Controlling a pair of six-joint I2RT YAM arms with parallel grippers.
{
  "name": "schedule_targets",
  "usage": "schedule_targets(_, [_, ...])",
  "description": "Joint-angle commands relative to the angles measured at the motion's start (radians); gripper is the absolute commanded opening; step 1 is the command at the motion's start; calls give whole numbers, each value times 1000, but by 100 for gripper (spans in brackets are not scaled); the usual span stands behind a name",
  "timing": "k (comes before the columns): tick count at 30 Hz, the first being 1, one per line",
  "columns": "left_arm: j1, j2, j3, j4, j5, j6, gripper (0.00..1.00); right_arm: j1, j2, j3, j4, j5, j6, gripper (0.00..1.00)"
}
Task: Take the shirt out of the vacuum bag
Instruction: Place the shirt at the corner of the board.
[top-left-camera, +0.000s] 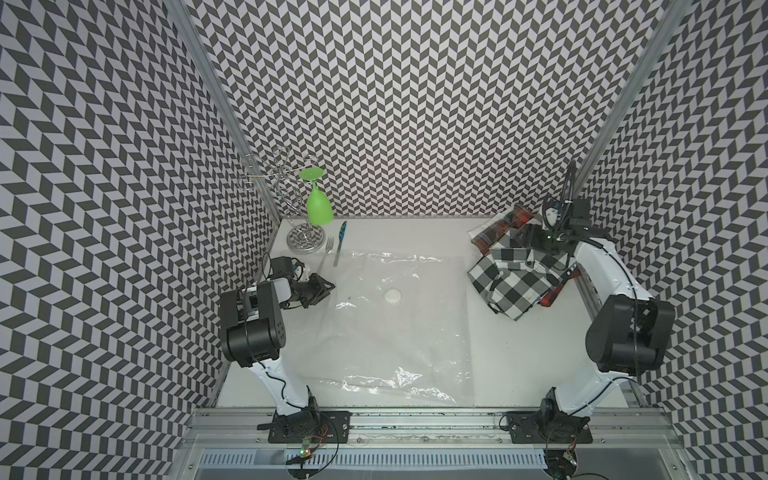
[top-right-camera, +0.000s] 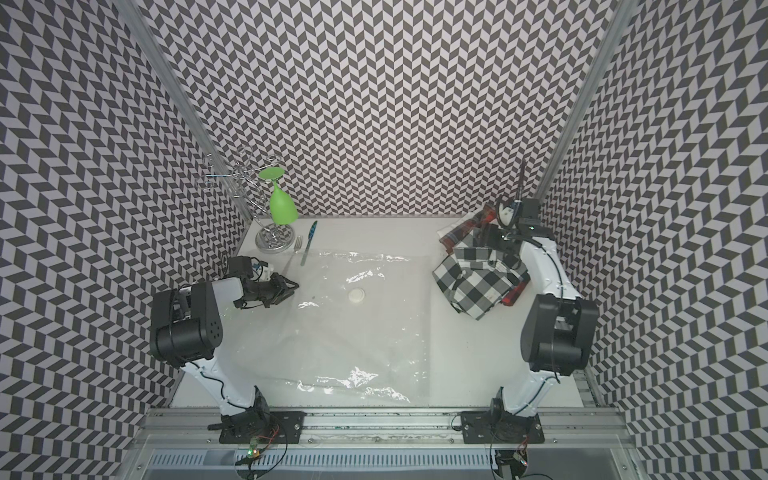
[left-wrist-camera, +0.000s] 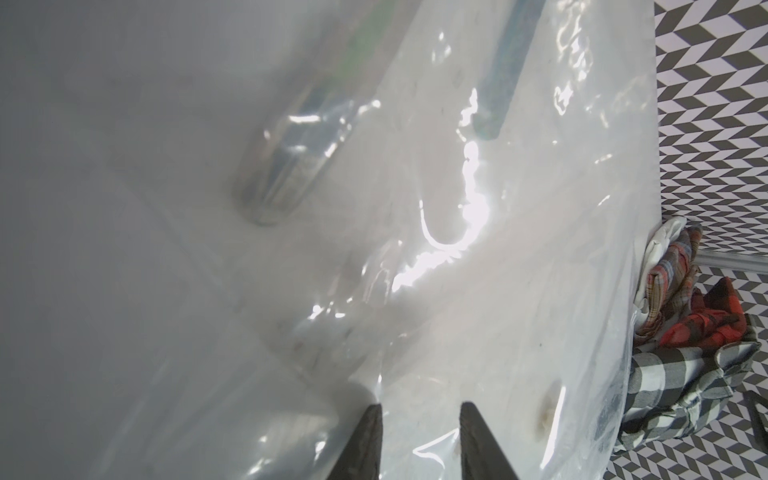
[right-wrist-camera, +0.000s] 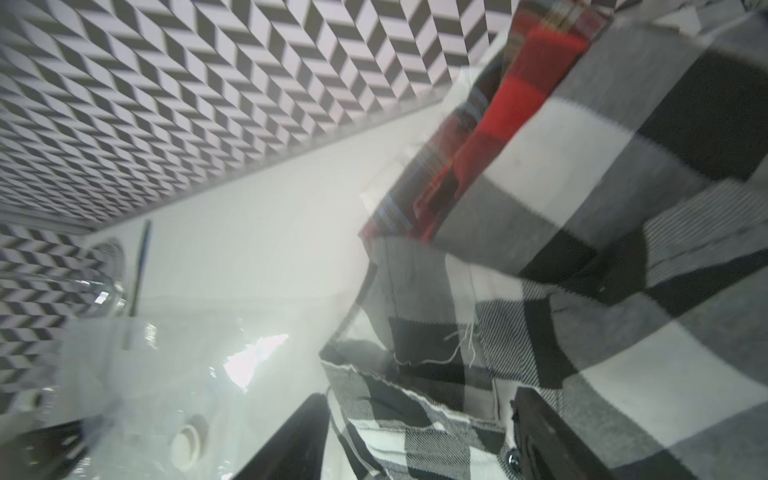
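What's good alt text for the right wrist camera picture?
A black and white checked shirt lies between the open jaws of the right gripper. Red plaid cloth lies beyond it; a clear bag with a white cap is alongside.

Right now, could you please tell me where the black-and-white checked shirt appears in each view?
In both top views: checked shirt at the table's right, just outside the vacuum bag.
Left wrist: shirt at the lower right edge, beyond the bag.
Right wrist: shirt fills the right half.
Shared landmark: the red plaid cloth it overlaps.
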Motion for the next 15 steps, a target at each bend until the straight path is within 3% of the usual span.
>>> schedule_targets(1, [-17,67,-52,-149,-130,14,35,12,-12,-11,-55,313,-106,72])
schedule_targets(7, [-19,79,-48,-147,-130,13,35,75,30,-5,-53,570,-150,72])
schedule_targets(15, [-19,94,-40,-147,-134,14,35,166,163,16,-36,595,-209,72])
